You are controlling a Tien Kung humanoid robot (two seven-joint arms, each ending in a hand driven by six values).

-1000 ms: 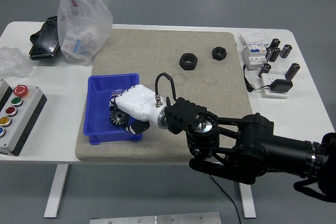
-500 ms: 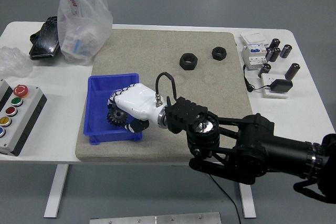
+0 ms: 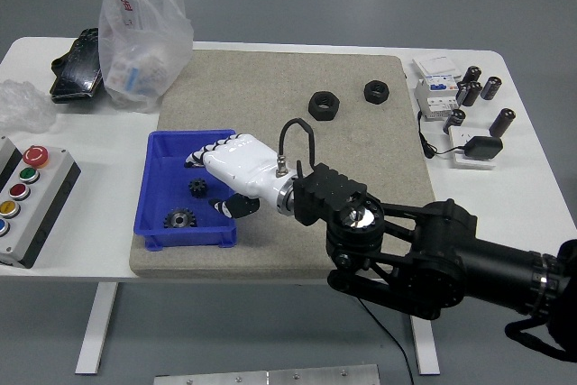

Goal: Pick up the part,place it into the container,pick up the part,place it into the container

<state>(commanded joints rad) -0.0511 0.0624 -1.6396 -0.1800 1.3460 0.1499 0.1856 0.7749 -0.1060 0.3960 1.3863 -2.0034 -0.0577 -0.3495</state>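
Taking the blue container (image 3: 149, 188) as the landmark, a grey control box (image 3: 27, 197) with coloured buttons sits to its left at the table edge, and beyond its far-left corner lie a black object (image 3: 76, 65) and a clear plastic bag (image 3: 142, 29) with something inside. The container rests on the left part of a beige mat (image 3: 361, 151) and holds two dark gears: a small gear (image 3: 197, 188) near its middle and a larger gear (image 3: 181, 219) by its near wall. The right hand (image 3: 233, 169), white with dark fingertips, hovers over the container's right wall with its fingers loosely spread, gripping nothing; its black arm (image 3: 433, 254) runs off to the lower right. Farther right of the container, on the mat's far side, lie a big black nut (image 3: 324, 105) and a smaller nut (image 3: 376, 91). Beyond the mat's right edge stand a white breaker (image 3: 435, 86), several dark cylinders (image 3: 478, 89) and a black adapter (image 3: 480, 147).
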